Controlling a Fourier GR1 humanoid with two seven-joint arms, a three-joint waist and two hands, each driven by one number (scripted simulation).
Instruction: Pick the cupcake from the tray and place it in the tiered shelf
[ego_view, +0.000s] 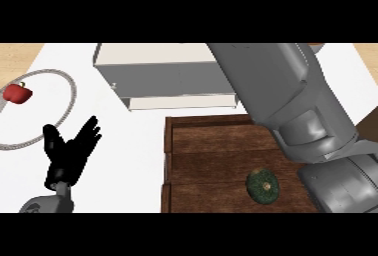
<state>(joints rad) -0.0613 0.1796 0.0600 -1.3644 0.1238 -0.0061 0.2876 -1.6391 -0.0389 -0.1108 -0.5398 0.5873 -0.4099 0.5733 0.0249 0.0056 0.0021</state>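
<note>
The right forearm (295, 115) is crossing the view from the near right edge toward the far middle, and it is covering the right part of the tray and the right part of the tiered shelf. The right hand is not showing anywhere in the head view, so whether it is open or closed cannot be told. The forearm's far end is running out of view at the top of the scene.

The cupcake (263, 186) is lying inside the brown wooden tray (199, 150), in the tray's near right part, seen from above as a dark green round top. It is sitting just left of the right forearm; whether the two are touching cannot be told. The tray's near edge is being cut off by the lower limit of the view.

The white tiered shelf (166, 75) is standing on the white worktop (133, 145), just beyond the tray's far edge. Only its top surface, grey front panel and one lower ledge are showing.

The left hand (68, 155) is resting at the near left, fingers straight and spread, pointing away, holding nothing. It is well apart from the tray.

At the far left, a red pepper (18, 93) is sitting at the left rim of a round plate (70, 85), which is partly cut off by the left edge.
</note>
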